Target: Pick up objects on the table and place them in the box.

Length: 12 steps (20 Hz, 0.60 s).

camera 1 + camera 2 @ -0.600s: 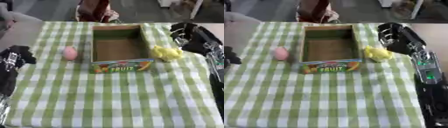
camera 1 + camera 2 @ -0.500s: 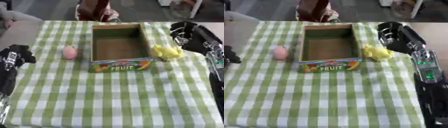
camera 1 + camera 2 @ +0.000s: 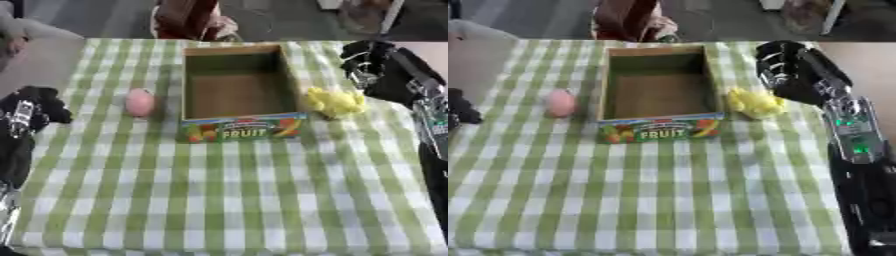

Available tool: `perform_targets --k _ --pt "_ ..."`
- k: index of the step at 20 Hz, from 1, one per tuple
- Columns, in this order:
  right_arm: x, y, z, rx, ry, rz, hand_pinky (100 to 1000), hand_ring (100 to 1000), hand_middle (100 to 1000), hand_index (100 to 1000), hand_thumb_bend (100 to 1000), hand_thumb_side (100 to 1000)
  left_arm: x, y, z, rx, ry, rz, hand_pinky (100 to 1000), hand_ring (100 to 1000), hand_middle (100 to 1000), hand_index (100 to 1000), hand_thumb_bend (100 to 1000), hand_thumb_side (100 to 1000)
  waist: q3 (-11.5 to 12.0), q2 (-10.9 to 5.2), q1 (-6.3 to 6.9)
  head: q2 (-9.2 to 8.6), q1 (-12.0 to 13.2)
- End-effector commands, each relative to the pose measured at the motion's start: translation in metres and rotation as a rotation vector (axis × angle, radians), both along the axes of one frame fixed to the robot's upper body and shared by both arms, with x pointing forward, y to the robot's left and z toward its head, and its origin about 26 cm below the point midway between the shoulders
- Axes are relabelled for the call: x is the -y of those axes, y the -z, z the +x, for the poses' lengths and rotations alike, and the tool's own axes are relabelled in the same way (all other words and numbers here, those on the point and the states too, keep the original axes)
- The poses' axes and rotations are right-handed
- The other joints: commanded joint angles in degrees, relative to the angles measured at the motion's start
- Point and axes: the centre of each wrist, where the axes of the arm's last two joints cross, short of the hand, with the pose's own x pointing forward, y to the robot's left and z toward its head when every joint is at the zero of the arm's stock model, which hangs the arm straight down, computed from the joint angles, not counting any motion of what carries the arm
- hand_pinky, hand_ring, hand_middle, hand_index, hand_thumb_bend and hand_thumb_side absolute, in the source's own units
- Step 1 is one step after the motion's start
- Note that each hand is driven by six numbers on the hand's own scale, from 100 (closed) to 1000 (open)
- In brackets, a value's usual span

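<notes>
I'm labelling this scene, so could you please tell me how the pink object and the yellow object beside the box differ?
The pink object is smooth and rounded, while the yellow object is lumpy and irregular. The pink one lies left of the box, with a gap; the yellow one lies right of it, close to the wall. The right hand hovers near the yellow one; the left hand is farther from the pink one. Both rest on the checked cloth, outside the box.

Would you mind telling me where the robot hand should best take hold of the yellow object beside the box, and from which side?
Probably from above and the right. The yellow object lies close against the box's right wall, so its left flank is blocked. It looks lumpy and low on the cloth, so closing across its middle seems safest. The right robot hand is already just beyond it.
</notes>
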Motion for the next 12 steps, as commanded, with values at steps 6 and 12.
perform_targets --k 6,12 --pt "0.002 -0.012 0.000 0.030 0.003 -0.015 628 702 701 791 100 305 -0.014 -0.026 0.008 0.053 -0.006 0.146 591 558 526 683 100 613 -0.1 -0.99 0.36 0.31 0.3" --pt "0.003 -0.009 -0.001 0.020 0.001 -0.024 628 702 701 791 100 306 -0.028 -0.058 0.031 0.074 0.010 0.375 615 588 562 719 100 522 -0.4 -1.46 0.99 0.31 0.5"
